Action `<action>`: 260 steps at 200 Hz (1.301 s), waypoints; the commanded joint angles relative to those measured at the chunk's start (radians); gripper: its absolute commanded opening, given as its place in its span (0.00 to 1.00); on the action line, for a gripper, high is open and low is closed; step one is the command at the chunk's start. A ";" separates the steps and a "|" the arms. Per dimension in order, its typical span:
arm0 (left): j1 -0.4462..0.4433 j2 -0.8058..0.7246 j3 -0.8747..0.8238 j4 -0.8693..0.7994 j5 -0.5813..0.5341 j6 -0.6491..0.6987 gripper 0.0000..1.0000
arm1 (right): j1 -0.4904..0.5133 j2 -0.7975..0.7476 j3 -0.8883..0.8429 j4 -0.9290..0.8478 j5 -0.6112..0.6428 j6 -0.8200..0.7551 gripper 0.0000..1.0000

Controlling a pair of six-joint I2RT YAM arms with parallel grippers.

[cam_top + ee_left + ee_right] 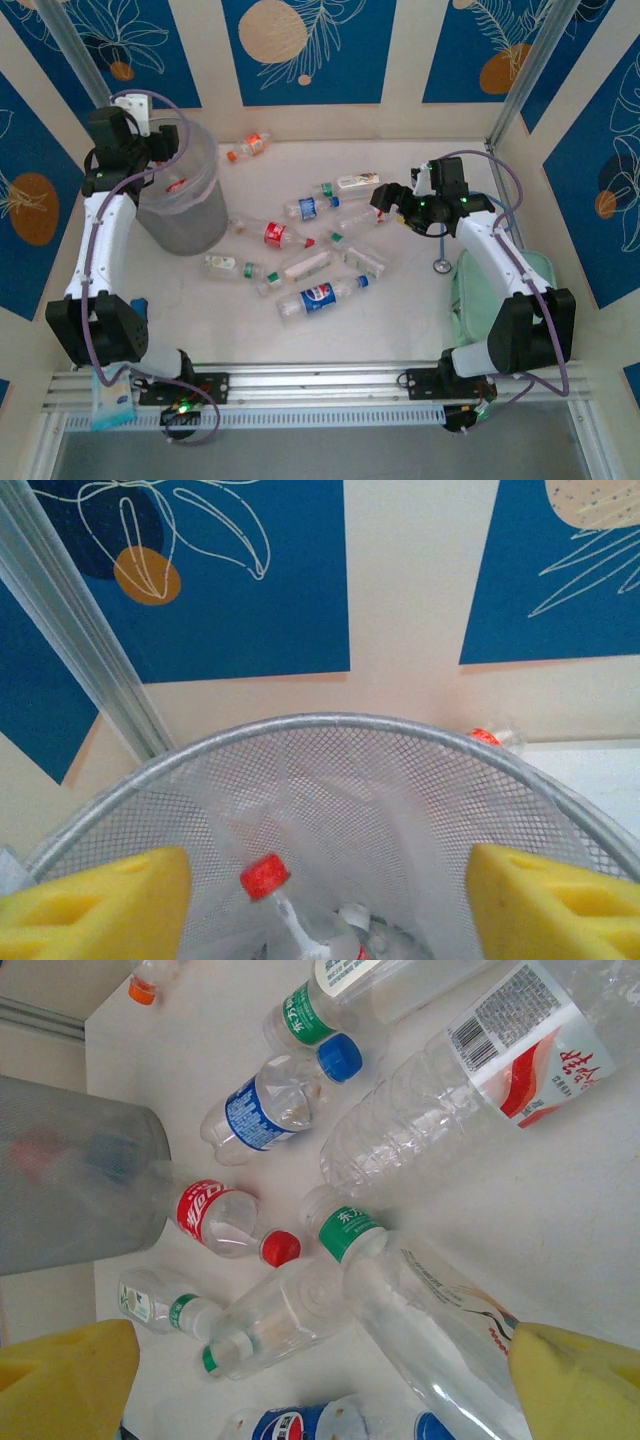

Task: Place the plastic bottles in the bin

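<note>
On the left, we found the left hand (165, 160) poised over the bin (205, 225), its pads spread wide and empty. A red-capped bottle (265, 878) lay inside, below the rim. The bin stood near the left back corner of the counter (400, 335). The plastic bottles (277, 234) lay scattered across the middle, with an orange-capped bottle (247, 148) apart by the back wall. Bare counter ran along the near edge. The right hand (392, 205) hovered open above the pile's right fringe, and a pale green case (468, 295) lay near the right wall.

Pepsi logo on blue-label bottle (322, 297); barcode on white-label bottle (470, 1080); remaining label print unreadable.
</note>
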 commanded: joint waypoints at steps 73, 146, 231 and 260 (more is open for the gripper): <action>-0.298 0.026 0.360 -0.366 -0.187 0.126 0.69 | -0.006 -0.024 0.005 -0.009 -0.023 -0.004 0.96; -0.680 0.452 0.770 -0.592 -0.440 0.224 0.88 | -0.009 -0.043 -0.015 -0.001 -0.023 0.009 0.95; -0.628 0.965 1.124 -0.480 -0.405 0.176 1.00 | -0.037 -0.092 -0.107 0.035 -0.056 0.009 0.95; -0.557 1.051 1.122 -0.392 -0.369 0.114 1.00 | -0.047 -0.108 -0.135 0.044 -0.069 0.006 0.95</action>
